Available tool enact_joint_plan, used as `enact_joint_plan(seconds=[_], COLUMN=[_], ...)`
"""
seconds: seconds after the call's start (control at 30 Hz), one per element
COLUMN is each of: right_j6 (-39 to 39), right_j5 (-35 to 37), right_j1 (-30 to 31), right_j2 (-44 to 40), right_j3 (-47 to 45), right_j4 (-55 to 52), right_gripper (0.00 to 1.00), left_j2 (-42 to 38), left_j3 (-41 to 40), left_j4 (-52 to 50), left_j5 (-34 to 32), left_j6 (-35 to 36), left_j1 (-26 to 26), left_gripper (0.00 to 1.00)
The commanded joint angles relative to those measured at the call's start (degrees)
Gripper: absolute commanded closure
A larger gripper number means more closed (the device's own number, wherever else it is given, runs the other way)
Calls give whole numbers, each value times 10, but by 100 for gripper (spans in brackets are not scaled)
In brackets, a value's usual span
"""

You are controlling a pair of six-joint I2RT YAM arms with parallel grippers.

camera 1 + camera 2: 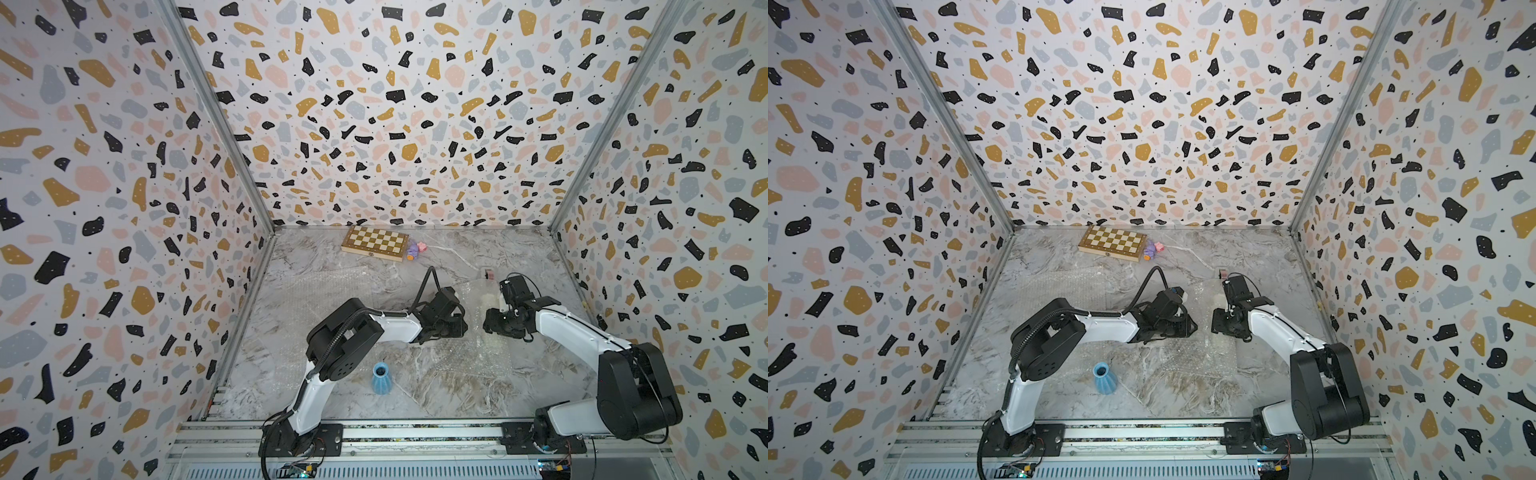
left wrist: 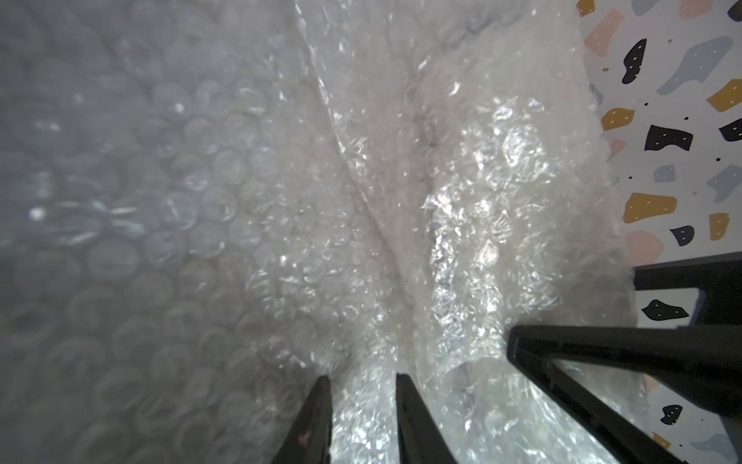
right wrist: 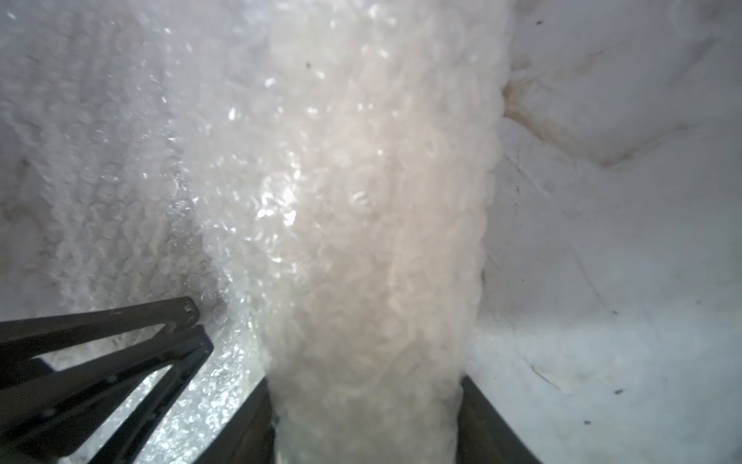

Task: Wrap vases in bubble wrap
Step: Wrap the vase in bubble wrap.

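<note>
Two wrist views alone: left jaws parted over bubble wrap (image 2: 363,405), right jaws clasp vase (image 3: 373,249).

A terrazzo pattern of black, ochre, pink and grey-blue flecks on white is shown on the walls (image 1: 104,166), grey-white marbling with brownish veins on the tabletop (image 1: 436,386), tan-and-cream checks on the chessboard (image 1: 374,243), light blue ribbing on the small vase (image 1: 380,380), and a cream tint on the taller vase (image 3: 369,249) under clear, glinting bubble wrap (image 2: 281,241).
</note>
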Motion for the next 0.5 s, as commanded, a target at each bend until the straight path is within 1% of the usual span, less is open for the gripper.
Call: enact_joint_plan(seconds=[0.0, 0.07, 0.17, 0.33, 0.47], right_j6=[31, 41, 62, 98, 117], right_j5=[66, 93, 113, 168, 189], right_j1=[25, 47, 77, 136, 165], right_j2=[7, 15, 27, 58, 86], right_j3=[24, 33, 47, 75, 93], right_j4=[-39, -48, -57, -83, -96], right_gripper=[43, 43, 43, 43, 43], left_j2=[-48, -69, -88, -112, -139], left_j3=[-48, -68, -80, -95, -104], left_j4=[54, 58, 49, 45, 30], left_j5=[-2, -3, 7, 9, 4], left_j6=[-6, -4, 0, -1, 4], left_j1=[24, 36, 53, 74, 82], left_gripper=[72, 71, 71, 71, 71])
